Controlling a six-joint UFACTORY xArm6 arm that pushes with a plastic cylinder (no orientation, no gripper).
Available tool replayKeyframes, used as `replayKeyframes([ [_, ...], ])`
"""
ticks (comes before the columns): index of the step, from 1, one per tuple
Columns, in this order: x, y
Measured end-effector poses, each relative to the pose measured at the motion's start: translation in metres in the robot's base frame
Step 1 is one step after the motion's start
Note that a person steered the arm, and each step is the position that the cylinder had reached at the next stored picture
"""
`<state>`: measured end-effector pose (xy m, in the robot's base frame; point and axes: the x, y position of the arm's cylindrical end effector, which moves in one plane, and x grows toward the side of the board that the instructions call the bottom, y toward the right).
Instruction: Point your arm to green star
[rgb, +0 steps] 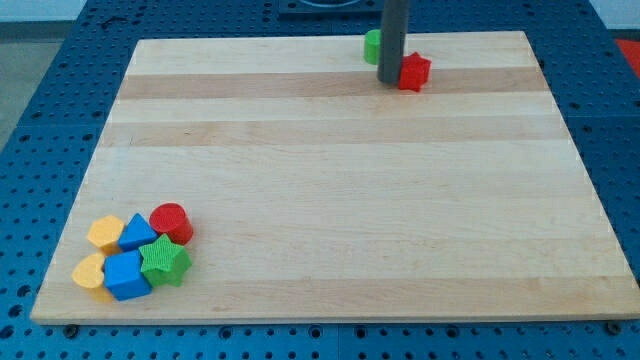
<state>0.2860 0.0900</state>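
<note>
This looks like a robotics lab bench. A pale wooden worktop (330, 200) lies on a blue metal base plate (40, 90) drilled with a regular grid of mounting holes, the sort used for fixing test rigs. Small bright plastic blocks (135, 257) sit clustered at the near left, like test pieces.

green block (371, 44): near the view's top, partly hidden behind the rod (393, 40), a short cylinder. rod: upper part cut off by the top edge.
</note>
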Motion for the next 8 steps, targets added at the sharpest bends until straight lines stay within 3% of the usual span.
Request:
replayKeyframes([
  [2, 0.000, 0.044],
  [4, 0.013, 0.043],
  [6, 0.099, -0.057],
  [8, 0.119, -0.170],
])
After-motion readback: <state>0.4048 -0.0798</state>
